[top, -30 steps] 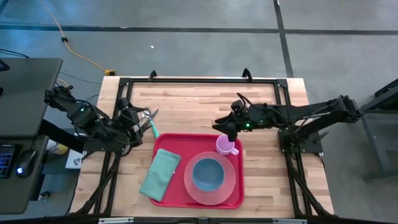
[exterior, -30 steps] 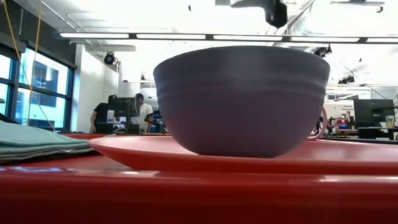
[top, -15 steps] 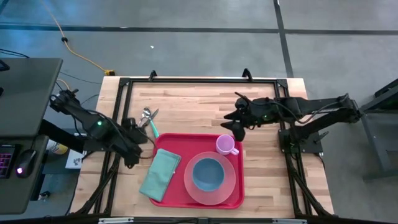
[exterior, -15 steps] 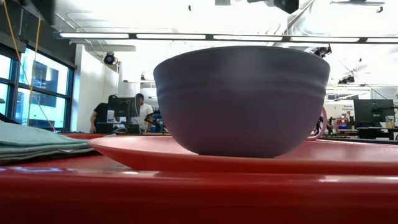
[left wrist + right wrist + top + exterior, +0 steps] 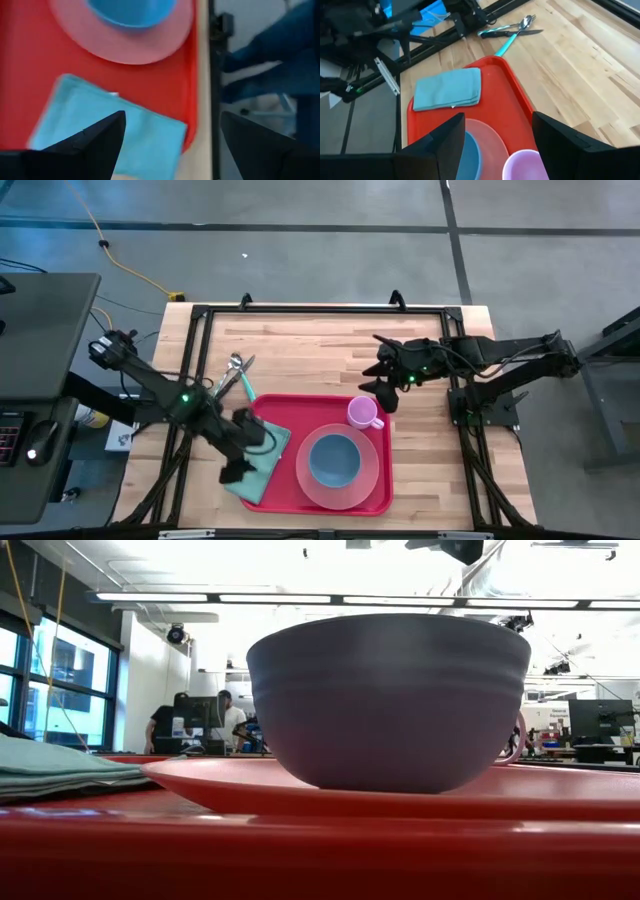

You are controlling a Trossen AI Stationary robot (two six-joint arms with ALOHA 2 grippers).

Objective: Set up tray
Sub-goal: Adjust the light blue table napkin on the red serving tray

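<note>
The red tray [image 5: 318, 450] lies on the wooden table [image 5: 320, 345], toward its near edge. On the tray sit a folded teal cloth [image 5: 262, 465] at its left end, a round pink plate [image 5: 372, 470] carrying a blue bowl [image 5: 334, 461], and a small pink cup [image 5: 362, 413] at the far right corner. The left claw [image 5: 238, 463] hangs over the cloth with its fingers [image 5: 90, 142] spread wide, pinching nothing. The right claw [image 5: 385, 398] hovers just beyond the cup, fingers parted and empty (its wrist view looks down past the cup and plate). A few pieces of cutlery [image 5: 238, 372], one teal-handled, lie on the bare wood beyond the tray's left corner
</note>
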